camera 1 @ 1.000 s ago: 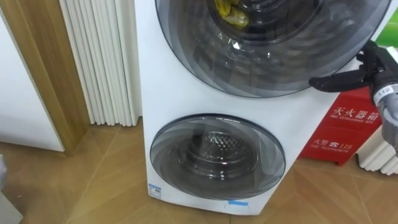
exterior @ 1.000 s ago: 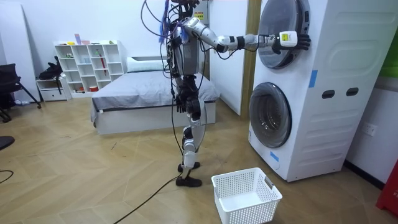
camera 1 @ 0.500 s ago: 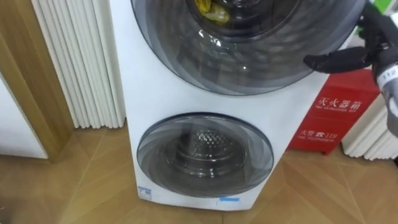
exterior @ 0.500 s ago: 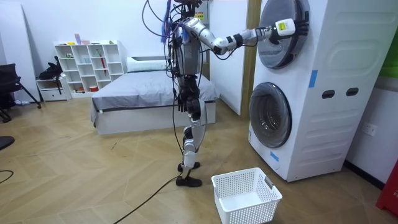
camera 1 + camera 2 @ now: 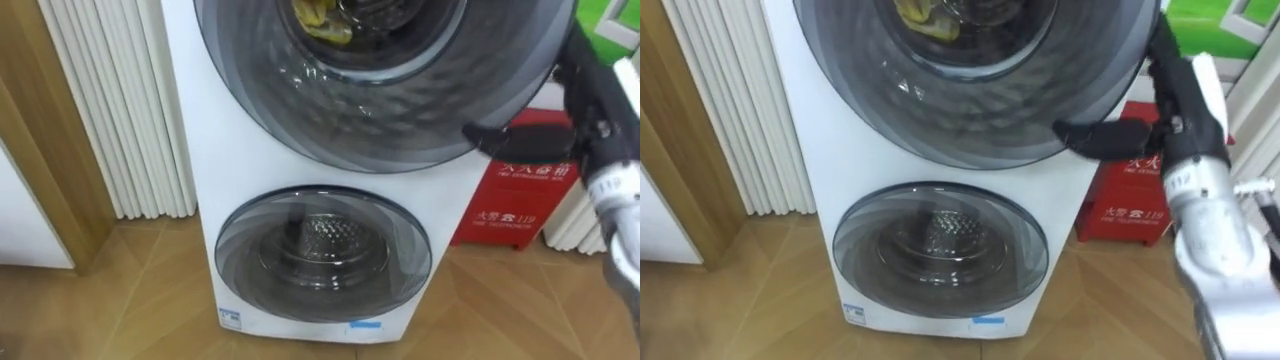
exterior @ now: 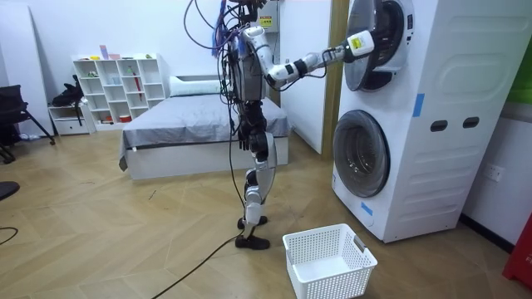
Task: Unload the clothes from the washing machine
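A white stacked washing machine [image 5: 250, 170] stands right before me. Yellow clothes [image 5: 320, 18] lie inside the upper drum, seen through the round upper door [image 5: 400, 100]. My right hand [image 5: 592, 105] is at that door's right rim, thumb stretched across the front, fingers hooked round the edge. In the room view the upper door [image 6: 384, 46] stands slightly ajar with my right hand [image 6: 366, 41] on it. The lower door [image 5: 322, 255] is closed, its drum holding nothing I can make out.
A white ribbed radiator [image 5: 110, 110] stands left of the machine, a red box [image 5: 512, 195] to its right. A white laundry basket [image 6: 328, 262] sits on the wood floor near my feet. A bed [image 6: 191, 124] and white shelves [image 6: 116, 87] are behind me.
My right hand has pulled the upper door's edge away from the machine, so the door has swung slightly open. The head camera has shifted; the machine sits further left in the picture.
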{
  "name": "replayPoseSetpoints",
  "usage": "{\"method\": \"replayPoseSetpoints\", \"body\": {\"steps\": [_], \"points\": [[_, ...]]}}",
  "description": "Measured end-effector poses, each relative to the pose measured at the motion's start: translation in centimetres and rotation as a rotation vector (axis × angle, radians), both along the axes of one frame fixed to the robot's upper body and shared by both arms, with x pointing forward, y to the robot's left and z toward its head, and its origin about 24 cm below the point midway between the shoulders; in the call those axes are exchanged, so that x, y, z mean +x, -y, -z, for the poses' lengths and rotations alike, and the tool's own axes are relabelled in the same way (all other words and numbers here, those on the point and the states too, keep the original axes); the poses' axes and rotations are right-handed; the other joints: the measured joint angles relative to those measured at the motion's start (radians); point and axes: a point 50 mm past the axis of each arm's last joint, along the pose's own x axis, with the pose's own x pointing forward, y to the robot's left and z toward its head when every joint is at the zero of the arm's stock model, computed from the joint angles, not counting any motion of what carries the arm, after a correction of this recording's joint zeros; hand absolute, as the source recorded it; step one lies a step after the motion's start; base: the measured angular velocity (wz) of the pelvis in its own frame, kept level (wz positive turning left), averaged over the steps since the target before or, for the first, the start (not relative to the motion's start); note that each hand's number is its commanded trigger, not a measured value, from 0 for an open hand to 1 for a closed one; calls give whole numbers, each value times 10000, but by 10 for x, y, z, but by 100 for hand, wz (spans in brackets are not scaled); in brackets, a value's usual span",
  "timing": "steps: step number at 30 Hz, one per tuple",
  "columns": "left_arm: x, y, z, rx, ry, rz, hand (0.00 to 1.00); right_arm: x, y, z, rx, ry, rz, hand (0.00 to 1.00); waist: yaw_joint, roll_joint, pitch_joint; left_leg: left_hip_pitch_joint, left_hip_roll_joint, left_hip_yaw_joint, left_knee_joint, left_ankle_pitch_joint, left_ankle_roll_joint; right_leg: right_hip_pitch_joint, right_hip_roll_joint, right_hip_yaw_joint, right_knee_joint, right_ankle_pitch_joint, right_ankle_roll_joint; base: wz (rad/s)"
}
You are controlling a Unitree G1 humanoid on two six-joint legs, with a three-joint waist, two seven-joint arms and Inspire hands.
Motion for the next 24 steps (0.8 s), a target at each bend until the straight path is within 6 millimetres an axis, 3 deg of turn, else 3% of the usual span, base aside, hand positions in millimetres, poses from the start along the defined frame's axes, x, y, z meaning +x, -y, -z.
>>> {"method": "replayPoseSetpoints", "body": {"steps": [1, 8, 19, 24], "points": [[0, 0, 0, 19, 6, -10, 0, -5, -2, 7, 73, -156, -136, 0, -24, -2, -54, 35, 2, -10, -13, 0, 0, 19, 0, 0, 4, 0, 0, -3], [-2, 4, 1, 46, 282, -179, 0, -29, -8, 41, 456, -1413, -790, 0, -87, 146, -32, 79, -26, -14, -29, 0, 5, 55, -15, 5, 5, 0, 0, -1], [-13, 13, 3, -246, 253, -793, 0, -46, -14, 29, 899, -883, -1462, 0, -299, 247, -16, 69, -41, -23, -37, -9, 19, 73, -26, 19, 2, 0, 0, 0], [-12, 14, 4, -293, 298, -666, 0, -50, -19, 13, 956, -198, -1688, 0, -383, 286, -19, 66, -46, -41, -46, -15, 25, 61, -22, 21, 6, 0, 0, -1]]}}
